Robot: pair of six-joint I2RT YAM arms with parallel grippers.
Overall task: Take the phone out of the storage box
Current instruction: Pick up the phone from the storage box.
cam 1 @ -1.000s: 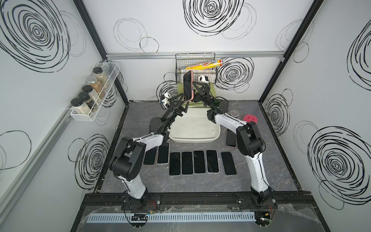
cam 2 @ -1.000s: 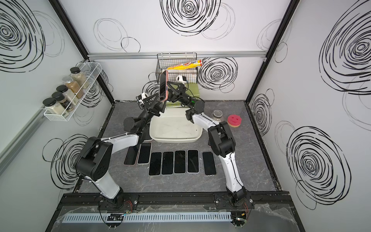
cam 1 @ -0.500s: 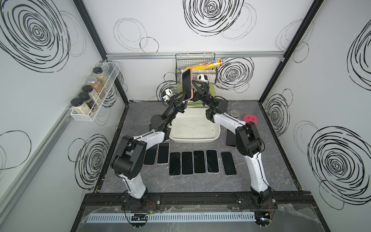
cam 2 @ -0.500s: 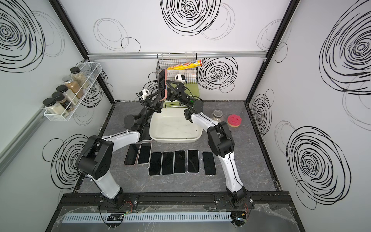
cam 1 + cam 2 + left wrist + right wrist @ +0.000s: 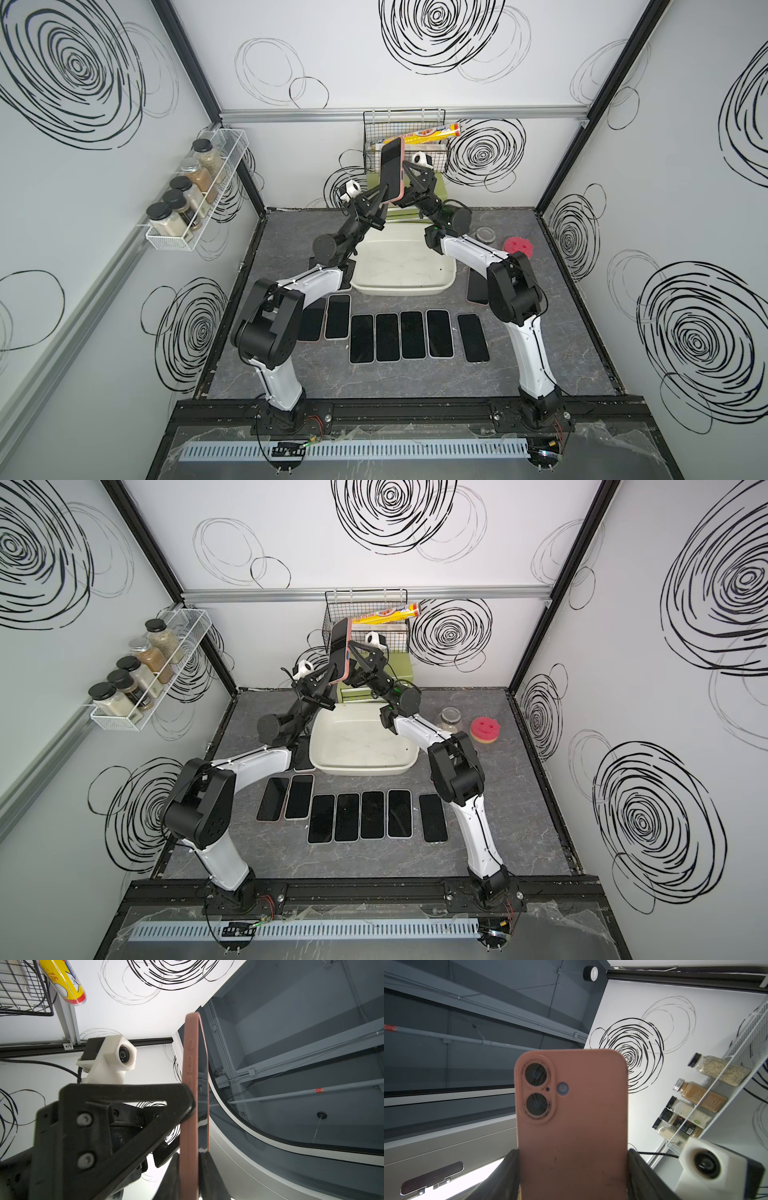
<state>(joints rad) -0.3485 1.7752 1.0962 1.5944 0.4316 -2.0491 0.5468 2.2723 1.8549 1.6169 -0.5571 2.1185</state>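
The phone (image 5: 392, 174), in a pink case, stands upright in mid-air. The left end effector (image 5: 386, 192) is pinched across its thin edge near the lower end, and the right end effector (image 5: 402, 183) is clamped across its width, with the camera lenses of the phone (image 5: 571, 1126) facing the right wrist view. It is held well clear of the off-white storage box (image 5: 399, 288), towards the far end, while a row of other phones (image 5: 413, 334) lies screen-up on the grey bench (image 5: 374, 382) in front.
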